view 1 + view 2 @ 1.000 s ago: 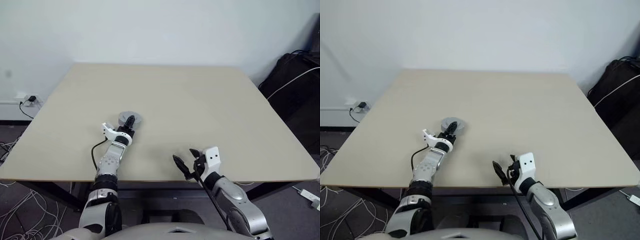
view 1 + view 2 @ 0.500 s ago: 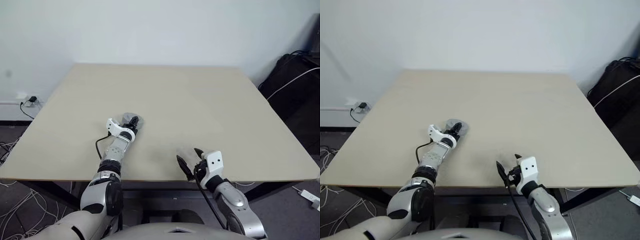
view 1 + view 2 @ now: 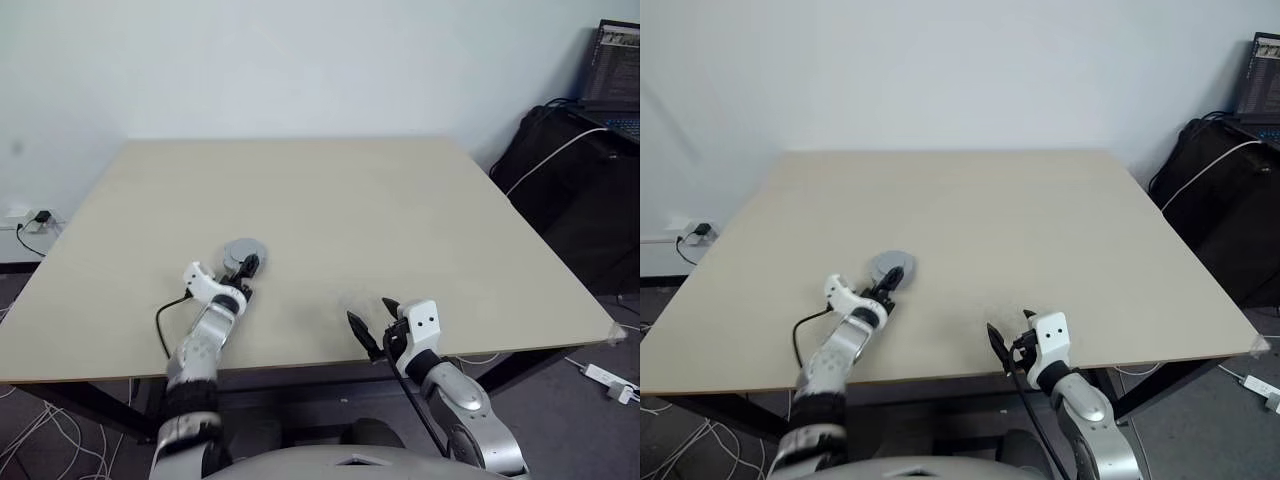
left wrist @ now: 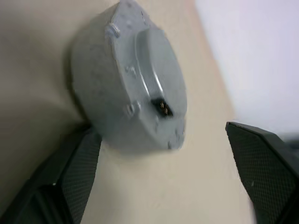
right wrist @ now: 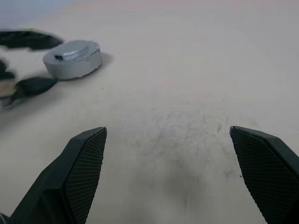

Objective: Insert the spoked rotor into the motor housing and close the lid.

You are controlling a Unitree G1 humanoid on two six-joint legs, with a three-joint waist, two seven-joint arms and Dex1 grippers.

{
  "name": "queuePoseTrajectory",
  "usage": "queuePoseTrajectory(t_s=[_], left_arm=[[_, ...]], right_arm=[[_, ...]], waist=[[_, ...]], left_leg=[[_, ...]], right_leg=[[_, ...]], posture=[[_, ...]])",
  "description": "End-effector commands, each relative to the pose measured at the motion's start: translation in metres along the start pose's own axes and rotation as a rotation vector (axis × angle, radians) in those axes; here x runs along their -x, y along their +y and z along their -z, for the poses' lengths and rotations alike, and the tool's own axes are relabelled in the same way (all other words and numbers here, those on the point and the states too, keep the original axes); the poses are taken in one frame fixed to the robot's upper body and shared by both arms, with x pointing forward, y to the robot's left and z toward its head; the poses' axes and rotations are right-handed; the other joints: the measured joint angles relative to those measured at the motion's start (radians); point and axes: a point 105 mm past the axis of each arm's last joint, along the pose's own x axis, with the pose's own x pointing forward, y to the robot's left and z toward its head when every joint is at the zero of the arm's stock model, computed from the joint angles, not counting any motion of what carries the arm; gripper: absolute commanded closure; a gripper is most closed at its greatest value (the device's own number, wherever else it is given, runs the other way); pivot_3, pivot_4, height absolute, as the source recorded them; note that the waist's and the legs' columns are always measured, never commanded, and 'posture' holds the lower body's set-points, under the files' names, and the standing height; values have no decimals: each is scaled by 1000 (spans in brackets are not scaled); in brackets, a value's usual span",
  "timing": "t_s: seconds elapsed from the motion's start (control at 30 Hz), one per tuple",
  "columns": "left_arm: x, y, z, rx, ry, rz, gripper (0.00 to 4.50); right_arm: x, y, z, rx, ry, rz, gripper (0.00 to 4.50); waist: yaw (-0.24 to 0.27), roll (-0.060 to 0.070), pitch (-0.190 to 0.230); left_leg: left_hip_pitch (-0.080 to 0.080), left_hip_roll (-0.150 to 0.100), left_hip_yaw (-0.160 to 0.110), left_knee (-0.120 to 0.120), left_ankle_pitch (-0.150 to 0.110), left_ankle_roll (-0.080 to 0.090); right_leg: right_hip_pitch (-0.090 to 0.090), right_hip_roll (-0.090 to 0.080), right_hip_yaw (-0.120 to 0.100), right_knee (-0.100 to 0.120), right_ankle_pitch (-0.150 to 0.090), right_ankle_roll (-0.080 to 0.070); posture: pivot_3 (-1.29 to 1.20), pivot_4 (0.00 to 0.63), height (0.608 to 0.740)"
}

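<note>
The lid (image 4: 133, 88) is seen closed on the motor housing, resting on the table (image 3: 400, 220) just ahead of the left gripper (image 3: 243, 272), whose fingers are spread apart and grasp nothing. The right gripper (image 3: 372, 322) is held spread and empty near the table's front edge, probably waiting. The spoked rotor is presumably hidden inside.

Beige table (image 3: 380, 210); black bag (image 3: 570, 190), laptop (image 3: 618, 50) at right

The lid (image 4: 135, 88) looks like dull grey cast metal, faintly speckled. The table (image 3: 400, 220) under it is matt pale beige laminate, scuffed nearer the right gripper (image 5: 173, 186), whose fingers (image 5: 81, 168) are black cross-hatched rubber.
</note>
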Motion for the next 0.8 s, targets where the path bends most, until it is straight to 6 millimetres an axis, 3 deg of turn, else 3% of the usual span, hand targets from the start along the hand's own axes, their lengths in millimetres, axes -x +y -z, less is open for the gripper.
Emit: queuePoseTrajectory(t_s=[0.03, 0.33, 0.47, 0.8], left_arm=[[21, 6, 19, -178, 98, 18, 44], [53, -18, 0, -818, -220, 104, 44], [59, -20, -4, -949, -378, 63, 44], [60, -15, 9, -1123, -441, 35, 44]], right_arm=[[-5, 3, -15, 12, -58, -21, 0], [-6, -16, -24, 1, -174, 122, 0], [-2, -25, -27, 89, -228, 197, 0], [14, -49, -7, 98, -225, 370, 0]], waist=[[6, 3, -2], [20, 8, 3], [38, 9, 4], [51, 8, 4]], left_leg=[[0, 0, 0, 0, 0, 0], [-2, -1, 1, -4, 0, 0], [-4, -1, 4, -6, 0, 0], [-5, -1, 6, -8, 0, -1]], right_leg=[[0, 0, 0, 0, 0, 0], [-2, -3, -2, 1, 0, 0], [-7, -5, -2, 2, 0, 1], [-10, -5, -2, 0, -1, 0]], posture=[[0, 0, 740], [0, 0, 740], [0, 0, 740], [0, 0, 740]])
